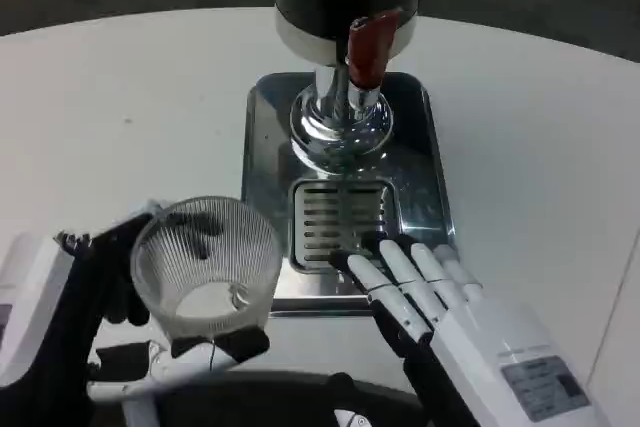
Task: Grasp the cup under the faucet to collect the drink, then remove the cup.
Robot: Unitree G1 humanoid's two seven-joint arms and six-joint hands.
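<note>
Nearest the camera: left hand wrapped around the clear ribbed cup, fingers dark behind the wall, thumb below the base. Cup upright, mouth up, low left of the steel tray, likely readied for the spout. Beside it, right hand holding nothing, fingers straight and together, tips at the drain grate, perhaps steadying. Farther back, chrome faucet, red lever above.
</note>
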